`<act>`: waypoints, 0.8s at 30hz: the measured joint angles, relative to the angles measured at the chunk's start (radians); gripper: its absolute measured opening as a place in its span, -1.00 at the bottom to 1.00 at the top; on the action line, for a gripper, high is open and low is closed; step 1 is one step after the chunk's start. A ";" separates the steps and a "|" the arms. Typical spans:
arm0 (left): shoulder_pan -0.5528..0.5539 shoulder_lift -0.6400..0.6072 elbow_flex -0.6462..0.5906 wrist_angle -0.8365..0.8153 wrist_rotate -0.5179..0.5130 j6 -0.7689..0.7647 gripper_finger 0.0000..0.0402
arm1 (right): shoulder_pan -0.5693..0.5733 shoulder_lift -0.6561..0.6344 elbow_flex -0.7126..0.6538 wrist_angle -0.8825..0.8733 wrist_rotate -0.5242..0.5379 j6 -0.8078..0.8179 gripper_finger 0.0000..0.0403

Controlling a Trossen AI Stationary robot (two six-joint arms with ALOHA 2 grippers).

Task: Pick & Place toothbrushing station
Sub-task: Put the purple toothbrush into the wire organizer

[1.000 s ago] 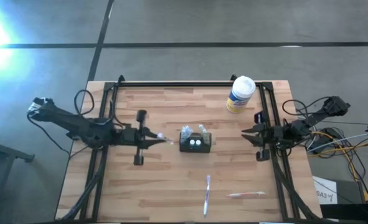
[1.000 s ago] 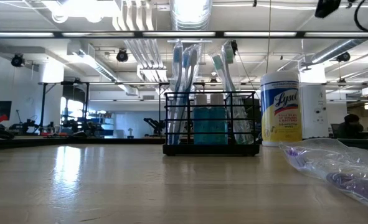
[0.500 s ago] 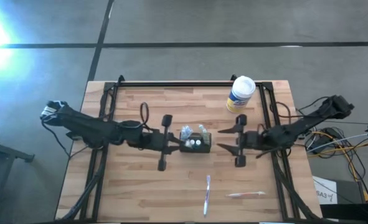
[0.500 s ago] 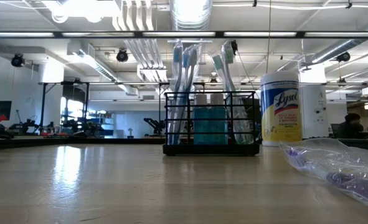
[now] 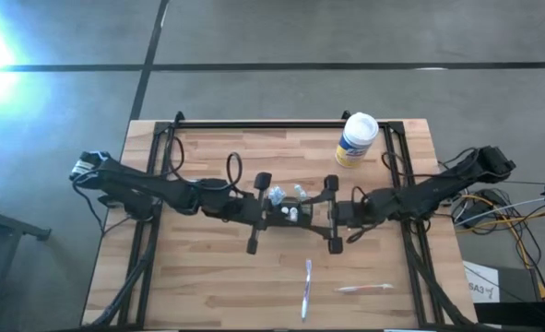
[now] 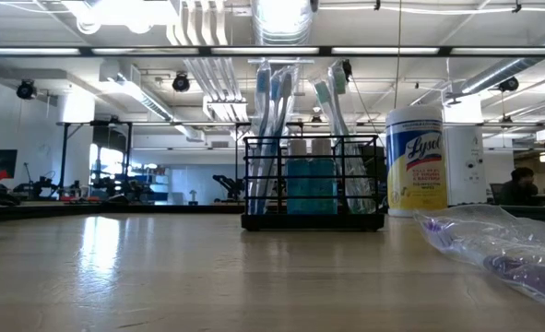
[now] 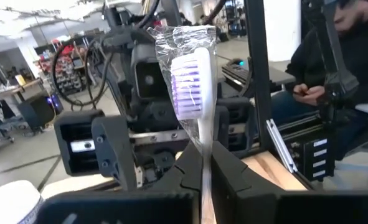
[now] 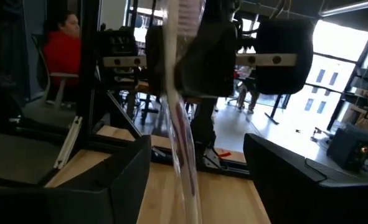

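The toothbrushing station (image 5: 291, 205), a black wire holder with several toothbrushes standing in it, rests on its base at the table's middle and also shows in the low view (image 6: 313, 189). My left gripper (image 5: 279, 213) reaches level over it from the left, shut on a toothbrush (image 7: 193, 81) with purple bristles in a clear wrapper. My right gripper (image 5: 311, 212) comes level from the right and stands open. Its fingers stand on either side of that wrapped toothbrush (image 8: 177, 124); I cannot tell whether they touch it. Neither gripper shows in the low view. My left gripper (image 7: 203, 163) pinches the wrapped toothbrush's handle (image 7: 202, 149), below the head, between its two fingers. The fingers come level from the table's left and pinch across the roughly upright brush. The head points up above the fingertips, lifted clear above the station.
A white canister with a yellow label (image 5: 355, 140) stands at the far right. Two more toothbrushes (image 5: 306, 288) (image 5: 364, 289) lie near the front edge; one in a clear wrapper shows close up (image 6: 503, 249). People sit beyond the table in the wrist views.
Both grippers have moved level toward the table's middle, the left from the left and the right from the right, until they meet over the station. The left has carried the wrapped toothbrush along. The right gripper has opened wide on the way.
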 joint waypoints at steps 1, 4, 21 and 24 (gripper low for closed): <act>0.002 0.000 -0.001 -0.003 0.000 -0.004 -0.95 | -0.001 0.007 0.006 0.000 0.000 0.001 0.26; 0.005 -0.001 -0.001 -0.002 0.000 -0.007 -0.95 | -0.007 0.013 0.012 0.003 0.000 0.004 0.24; 0.036 -0.001 -0.003 0.003 0.021 -0.014 -0.95 | -0.067 0.054 0.035 0.009 -0.131 0.085 0.11; 0.038 -0.001 -0.003 0.000 0.021 -0.015 -0.95 | -0.068 0.055 0.046 0.010 -0.131 0.078 0.05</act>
